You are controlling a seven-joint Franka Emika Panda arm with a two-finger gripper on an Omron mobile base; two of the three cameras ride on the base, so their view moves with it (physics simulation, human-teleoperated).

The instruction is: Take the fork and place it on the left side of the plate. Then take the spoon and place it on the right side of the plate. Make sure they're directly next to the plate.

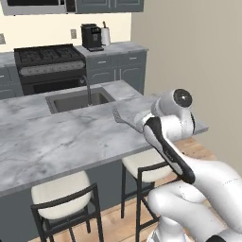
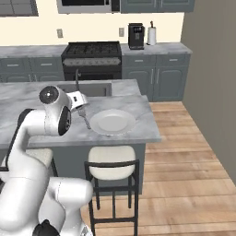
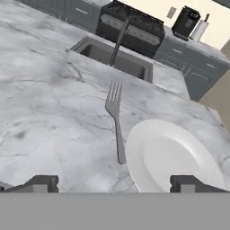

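gripper (image 3: 115, 183) spread wide, empty, hovering low over marble counter (image 3: 40, 112), fingertips (image 3: 42, 183) at bottom edge of hand view. just past it, plate (image 3: 173, 157) at 4 o'clock. fork (image 3: 116, 119) flat on counter at plate's 9 o'clock, handle end nearly touching rim, tines twd 12. farther at 12: sink (image 3: 114, 60) w/ faucet, then stove (image 3: 130, 27).

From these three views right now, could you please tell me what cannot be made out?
- Plate: near edge cut off at the hand view's bottom.
- Plate in the left base view: hidden behind the arm.
- Fork: handle end hidden there by the arm.
- Fork tines: too small in the right base view.
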